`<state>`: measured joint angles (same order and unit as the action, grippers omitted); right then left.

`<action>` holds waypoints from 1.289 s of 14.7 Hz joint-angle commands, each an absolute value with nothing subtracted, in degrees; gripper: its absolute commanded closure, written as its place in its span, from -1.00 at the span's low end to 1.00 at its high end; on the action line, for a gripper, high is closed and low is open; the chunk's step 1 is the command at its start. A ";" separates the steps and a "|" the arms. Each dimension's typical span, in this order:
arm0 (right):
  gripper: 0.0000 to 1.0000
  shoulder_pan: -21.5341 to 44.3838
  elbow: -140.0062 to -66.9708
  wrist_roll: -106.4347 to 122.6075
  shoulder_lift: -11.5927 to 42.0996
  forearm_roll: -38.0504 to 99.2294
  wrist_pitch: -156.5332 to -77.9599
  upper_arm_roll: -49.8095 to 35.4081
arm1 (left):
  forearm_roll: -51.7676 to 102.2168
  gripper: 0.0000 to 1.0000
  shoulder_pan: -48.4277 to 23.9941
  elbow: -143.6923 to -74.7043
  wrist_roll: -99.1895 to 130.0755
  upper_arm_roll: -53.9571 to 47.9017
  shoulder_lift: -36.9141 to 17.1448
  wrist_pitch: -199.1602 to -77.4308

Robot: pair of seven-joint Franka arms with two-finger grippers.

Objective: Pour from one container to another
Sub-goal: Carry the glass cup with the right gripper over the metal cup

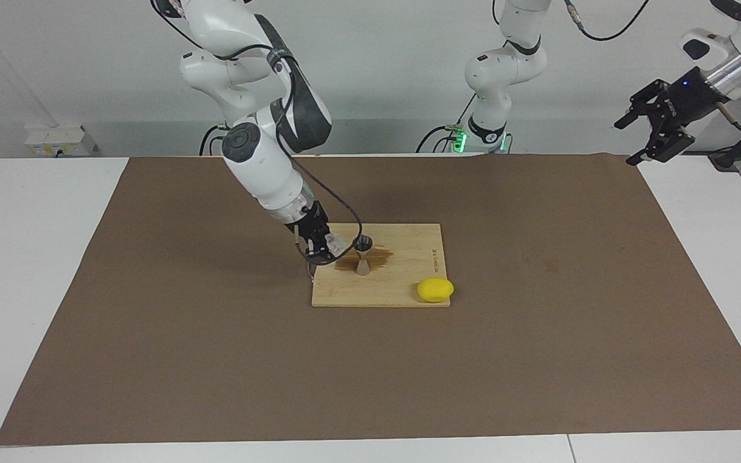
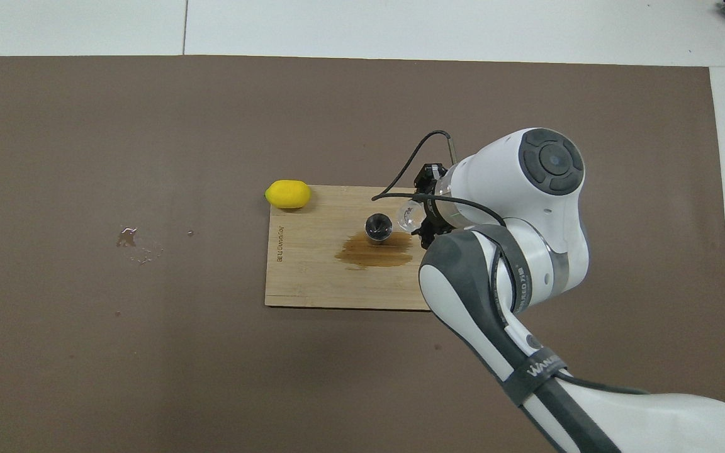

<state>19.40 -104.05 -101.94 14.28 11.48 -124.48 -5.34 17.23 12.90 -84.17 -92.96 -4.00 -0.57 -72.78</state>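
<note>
The silvery hourglass jigger [image 1: 363, 254] [image 2: 377, 227] stands upright on the wooden cutting board [image 1: 402, 292] [image 2: 312, 283], at the edge of a brown wet stain [image 2: 375, 250]. My right gripper [image 1: 322, 247] [image 2: 427, 217] is shut on the small clear cup [image 1: 335, 244] [image 2: 408, 217]. It holds the cup just above the board, close beside the jigger's top cone and leaning toward it. In the overhead view the right wrist hides most of that gripper. My left gripper [image 1: 657, 128] hangs open and holds nothing, high over the left arm's end of the table.
A yellow lemon [image 1: 435, 289] [image 2: 287, 194] lies at the board's corner farther from the robots. A metal handle [image 1: 311, 270] sticks out of the board's short side under the right gripper. Small water drops [image 2: 129, 238] sit on the brown mat toward the left arm's end.
</note>
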 commanded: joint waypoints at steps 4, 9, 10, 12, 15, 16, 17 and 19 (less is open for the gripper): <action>1.00 23.37 -96.34 -103.53 16.34 0.97 -116.47 -5.10 | 15.47 -1.00 5.55 -83.85 -63.09 -4.48 0.61 -73.82; 1.00 25.22 -93.43 -103.62 17.05 -4.30 -113.29 -5.27 | 10.82 -1.00 1.58 -84.37 -45.02 -5.10 1.23 -75.75; 1.00 25.75 -93.43 -103.54 17.05 -5.52 -113.20 -5.36 | 8.81 -1.00 1.15 -85.68 -39.34 -5.62 1.84 -76.98; 1.00 26.10 -93.43 -103.54 17.05 -7.11 -113.29 -5.36 | 7.48 -1.00 -0.26 -87.62 -28.09 -5.80 2.99 -78.31; 1.00 27.33 -93.51 -103.54 17.31 -11.42 -113.20 -5.36 | 5.02 -1.00 0.35 -87.28 -10.78 -5.71 2.81 -79.36; 1.00 27.51 -93.52 -103.54 17.31 -11.95 -113.29 -5.36 | 2.14 -1.00 0.18 -87.19 -6.11 -5.89 2.73 -80.76; 1.00 27.60 -93.60 -103.54 17.31 -12.82 -113.47 -5.36 | 0.89 -1.00 0.00 -87.45 -3.37 -5.89 2.72 -82.25; 1.00 28.03 -93.69 -103.62 17.23 -14.14 -113.99 -5.36 | 0.88 -1.00 0.52 -88.24 -2.64 -5.54 2.99 -82.71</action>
<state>27.50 -95.21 -102.11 16.46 -11.58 -114.53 -5.36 2.38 0.40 -85.26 -5.39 -5.96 0.98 -80.79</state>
